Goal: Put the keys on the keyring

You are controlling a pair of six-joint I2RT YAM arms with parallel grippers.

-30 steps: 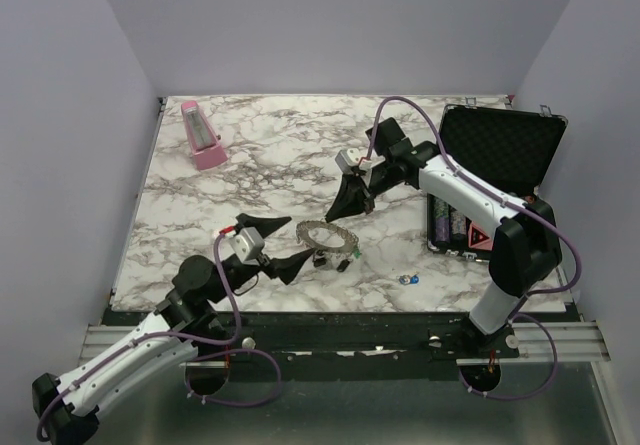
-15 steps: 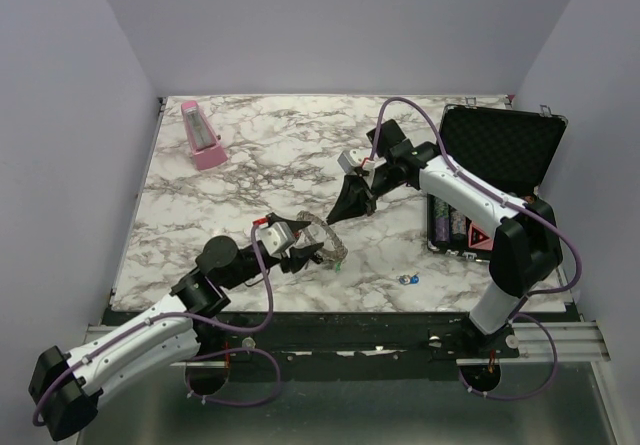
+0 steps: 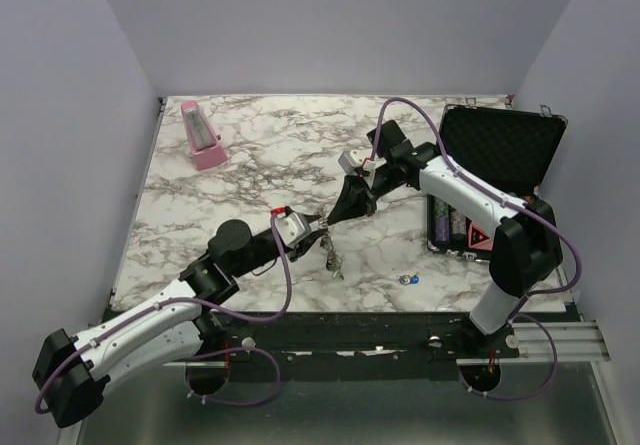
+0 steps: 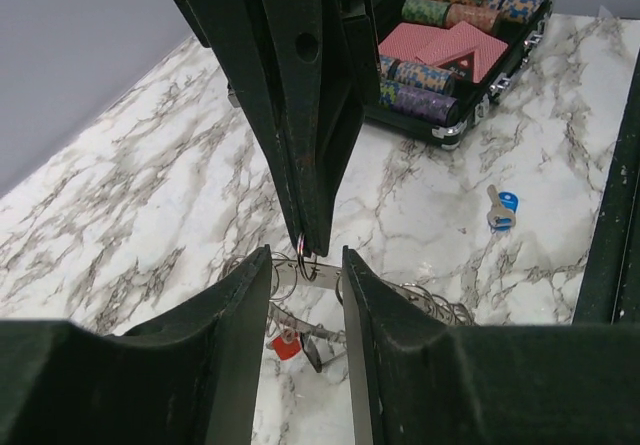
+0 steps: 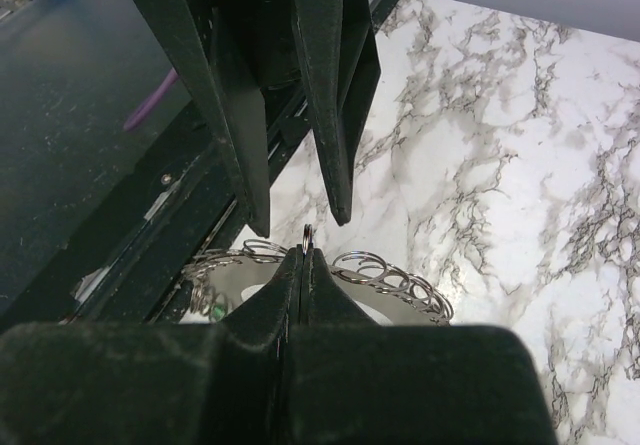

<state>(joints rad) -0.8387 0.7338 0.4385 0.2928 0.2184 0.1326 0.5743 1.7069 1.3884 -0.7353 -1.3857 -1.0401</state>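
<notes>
Keyring (image 4: 303,265) between left fingers (image 4: 235,325)

Table (image 3: 250,180): white marble with grey-black veining all over.
Case (image 3: 500,150): black shell, dark lining. Inside it are chips (image 4: 425,100) mottled green, orange, purple and blue, and red cards (image 4: 440,45).
Loose key (image 4: 502,205), on the marble near the case: blue head, silver blade.
Keyring (image 5: 385,270), farther from the case: silver wire loops. A red key head (image 4: 287,346) and a green fleck (image 5: 217,312) sit under it.
Metronome (image 3: 203,137), farthest from the case: pink.
Left arm (image 3: 140,330) and right arm (image 3: 470,190): white links, black joints, purple cable (image 3: 402,99).
</notes>
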